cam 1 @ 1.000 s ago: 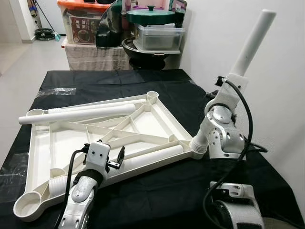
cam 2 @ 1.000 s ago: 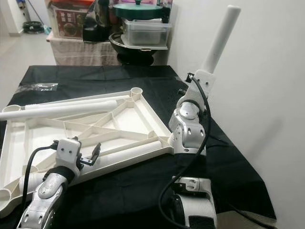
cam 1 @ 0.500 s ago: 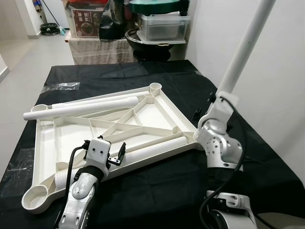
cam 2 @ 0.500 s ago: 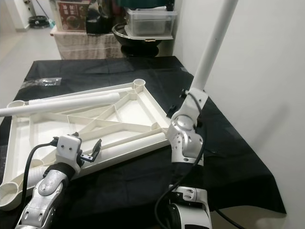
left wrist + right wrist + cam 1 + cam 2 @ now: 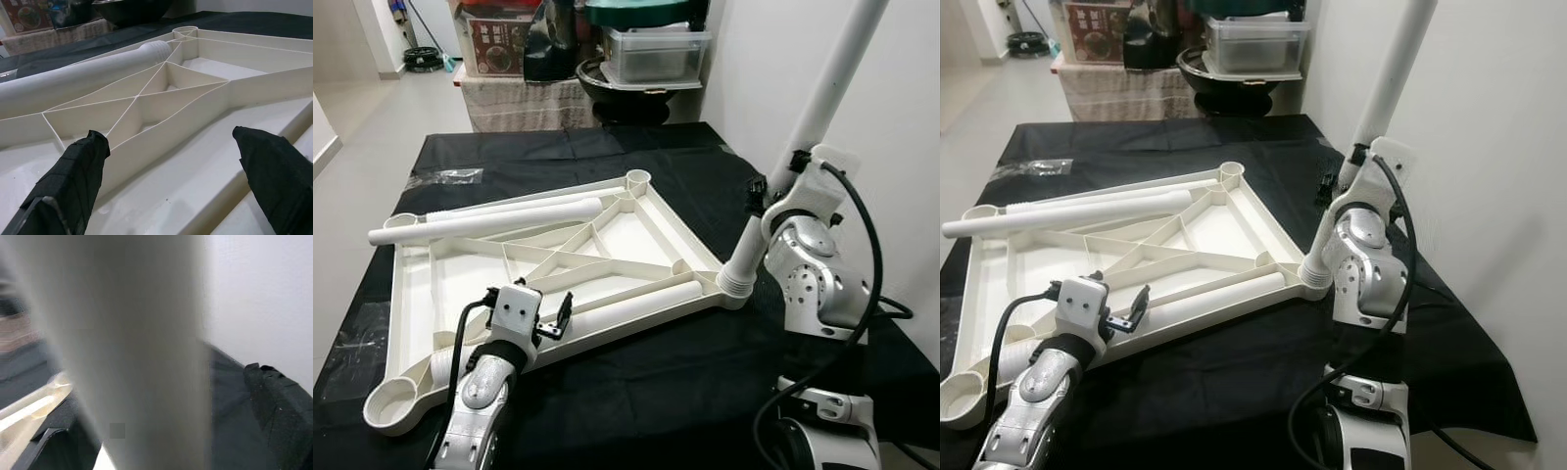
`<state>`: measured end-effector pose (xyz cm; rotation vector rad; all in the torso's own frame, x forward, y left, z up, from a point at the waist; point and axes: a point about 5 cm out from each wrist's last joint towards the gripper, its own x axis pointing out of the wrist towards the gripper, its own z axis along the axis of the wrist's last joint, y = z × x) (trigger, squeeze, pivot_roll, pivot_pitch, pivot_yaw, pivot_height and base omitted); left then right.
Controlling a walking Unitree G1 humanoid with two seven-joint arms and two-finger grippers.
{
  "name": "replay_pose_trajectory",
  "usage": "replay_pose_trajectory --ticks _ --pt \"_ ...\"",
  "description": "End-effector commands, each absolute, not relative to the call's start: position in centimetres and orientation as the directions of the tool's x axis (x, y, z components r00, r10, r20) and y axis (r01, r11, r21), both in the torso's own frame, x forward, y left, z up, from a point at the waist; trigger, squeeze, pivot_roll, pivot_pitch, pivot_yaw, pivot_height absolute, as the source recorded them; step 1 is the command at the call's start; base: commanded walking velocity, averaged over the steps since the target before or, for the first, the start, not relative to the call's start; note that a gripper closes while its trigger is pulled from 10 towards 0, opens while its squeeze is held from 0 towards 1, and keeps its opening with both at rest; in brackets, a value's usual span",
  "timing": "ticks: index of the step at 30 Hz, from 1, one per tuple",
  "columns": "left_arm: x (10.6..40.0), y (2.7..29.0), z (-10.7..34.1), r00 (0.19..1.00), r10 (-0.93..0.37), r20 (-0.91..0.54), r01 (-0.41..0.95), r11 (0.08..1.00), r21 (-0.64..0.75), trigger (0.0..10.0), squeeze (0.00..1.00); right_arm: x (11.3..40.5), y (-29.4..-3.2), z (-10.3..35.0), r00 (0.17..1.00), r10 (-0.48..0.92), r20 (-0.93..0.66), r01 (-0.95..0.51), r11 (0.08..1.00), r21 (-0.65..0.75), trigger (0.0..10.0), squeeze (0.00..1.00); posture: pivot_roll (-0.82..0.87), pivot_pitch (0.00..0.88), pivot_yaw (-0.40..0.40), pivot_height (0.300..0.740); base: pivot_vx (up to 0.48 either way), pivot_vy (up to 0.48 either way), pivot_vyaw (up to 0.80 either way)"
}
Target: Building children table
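The white tabletop (image 5: 636, 230) lies underside up on the black-covered table (image 5: 656, 392). One white leg (image 5: 489, 220) rests across its far left corner, and another (image 5: 636, 305) lies along its near rib. My right gripper (image 5: 781, 188) is open around a third leg (image 5: 827, 88), which stands tilted with its lower end at the right corner socket (image 5: 736, 286). In the right wrist view that leg (image 5: 127, 347) is blurred, with a black finger (image 5: 279, 406) beside it. My left gripper (image 5: 168, 147) is open just above the tabletop's near edge, with nothing between its fingers (image 5: 78, 171).
A white wall (image 5: 901, 98) runs close along the table's right side. Boxes, a bin and a black pot (image 5: 646, 49) are stacked behind the far edge. A clear plastic bag (image 5: 445, 176) lies at the far left of the cloth. Open floor lies to the left.
The camera view shifted. My right arm moved only a little, and the tilted leg's lower end still sits at the right corner socket. The left gripper stayed put.
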<state>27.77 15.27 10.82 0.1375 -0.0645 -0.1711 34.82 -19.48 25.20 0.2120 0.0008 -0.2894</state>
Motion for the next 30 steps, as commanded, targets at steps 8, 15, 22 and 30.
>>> replay_pose_trajectory --ticks 8,15,22,30 --pt "27.4 15.6 9.2 0.986 -0.165 -0.021 0.166 0.975 0.146 10.0 0.00 35.2 -22.7 26.2 0.995 -0.086 0.041 0.081 0.992 0.099 10.0 0.00 -0.02 0.000 -0.065 0.740 0.000 0.000 0.00" --pt "27.5 15.7 9.3 0.986 -0.165 -0.020 0.167 0.975 0.150 10.0 0.00 35.8 -25.2 26.6 0.999 0.012 0.043 -0.013 1.000 0.024 6.4 0.00 -0.02 0.000 -0.063 0.740 0.000 0.000 0.00" --pt "27.5 15.7 9.2 0.985 -0.168 -0.022 0.170 0.974 0.149 10.0 0.00 36.1 -25.9 25.6 0.998 0.057 0.023 -0.058 0.997 0.054 0.0 0.00 -0.01 0.000 -0.067 0.740 0.000 0.000 0.00" --pt "27.5 15.8 9.3 0.986 -0.167 -0.022 0.169 0.974 0.153 10.0 0.00 36.2 -26.4 24.1 0.998 -0.052 -0.042 0.056 0.992 0.113 0.0 0.00 -0.01 0.000 -0.066 0.740 0.000 0.000 0.00"
